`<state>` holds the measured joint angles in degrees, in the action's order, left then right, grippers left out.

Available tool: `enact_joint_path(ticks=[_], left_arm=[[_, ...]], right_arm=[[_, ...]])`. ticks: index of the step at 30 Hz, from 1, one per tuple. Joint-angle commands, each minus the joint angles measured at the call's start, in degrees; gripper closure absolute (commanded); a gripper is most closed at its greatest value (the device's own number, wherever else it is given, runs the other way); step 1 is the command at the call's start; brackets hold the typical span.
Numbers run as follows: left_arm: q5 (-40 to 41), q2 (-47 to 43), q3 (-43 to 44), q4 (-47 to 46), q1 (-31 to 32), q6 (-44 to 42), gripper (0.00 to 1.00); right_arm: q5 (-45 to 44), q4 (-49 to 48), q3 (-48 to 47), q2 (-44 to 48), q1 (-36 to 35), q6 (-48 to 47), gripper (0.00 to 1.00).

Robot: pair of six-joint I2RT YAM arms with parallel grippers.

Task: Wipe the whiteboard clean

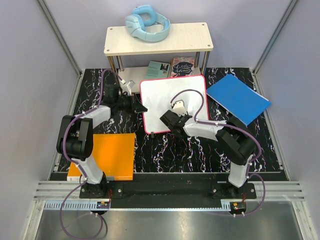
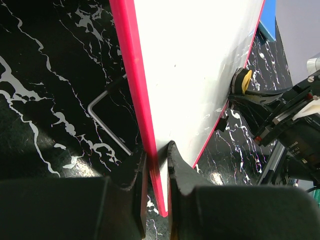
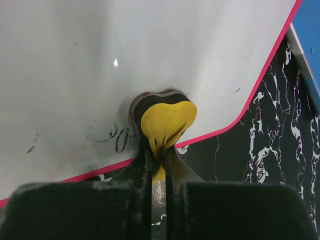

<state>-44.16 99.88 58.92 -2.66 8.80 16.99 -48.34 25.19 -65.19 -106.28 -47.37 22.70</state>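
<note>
I can read no brand anywhere: the book [image 1: 183, 66] on the lower shelf has cursive cover lettering too small to make out. The clearest marks on the whiteboard [image 1: 160, 97] are a few smeared dark strokes [image 3: 119, 138], illegible, just left of the yellow pad [image 3: 166, 120] in the right wrist view. The table [image 1: 165, 150] is black with white marble veining, boxed in by pale grey walls and aluminium posts. A wooden shelf unit [image 1: 190, 40] stands at the far edge with a light-blue padded item [image 1: 147, 25] on top. 1 orange sheet [image 1: 115, 150] lies by my left arm's base, and 1 blue sheet [image 1: 237, 97] sits at the far right. The whiteboard sits at the table's centre, slightly skewed. My left gripper [image 2: 157, 155] is clamped on its red-pink left rim, 1 finger on either face. My right gripper [image 3: 159, 160] pinches the yellow pad, which presses on the board just inside its near edge.
</note>
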Motion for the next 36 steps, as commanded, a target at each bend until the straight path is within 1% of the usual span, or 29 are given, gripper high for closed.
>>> enact_joint_path(ticks=[1, 7, 14, 18, 22, 27, 29, 33, 36], left_arm=[[7.4, 0.5, 1.2, -0.4, -0.2, -5.0, 1.0], [7.5, 0.5, 1.2, -0.4, -0.2, -5.1, 1.0], [7.5, 0.4, 1.2, -0.3, -0.2, -5.2, 1.0], [7.5, 0.5, 1.3, -0.3, -0.2, -5.1, 1.0], [7.5, 0.4, 1.3, -0.3, -0.2, -5.1, 1.0], [7.5, 0.5, 1.3, -0.3, -0.2, -5.0, 1.0], [7.5, 0.4, 1.3, -0.3, -0.1, -5.0, 1.0], [7.3, 0.5, 1.3, -0.3, -0.1, -5.1, 1.0], [7.5, 0.5, 1.3, -0.3, -0.1, -5.1, 1.0]], right_arm=[[6.5, -9.2, 0.1, -1.9, -0.3, 1.2, 1.0], [4.9, -10.8, -3.9, -3.3, -0.9, -1.6, 1.0], [7.7, -13.4, -6.4, -5.0, -1.0, -2.6, 1.0], [9.7, -16.6, -5.6, -5.3, -1.3, -2.8, 1.0], [8.4, -17.0, -3.6, -4.6, -1.3, -1.7, 1.0], [2.6, -16.9, 0.7, -3.4, -1.3, 0.7, 1.0], [0.7, -18.0, 2.5, -2.9, -1.2, 1.8, 1.0], [-0.9, -23.1, 8.2, -1.2, -1.2, 4.3, 1.0], [-1.7, -23.5, 9.8, -0.2, -1.1, 5.9, 1.0]])
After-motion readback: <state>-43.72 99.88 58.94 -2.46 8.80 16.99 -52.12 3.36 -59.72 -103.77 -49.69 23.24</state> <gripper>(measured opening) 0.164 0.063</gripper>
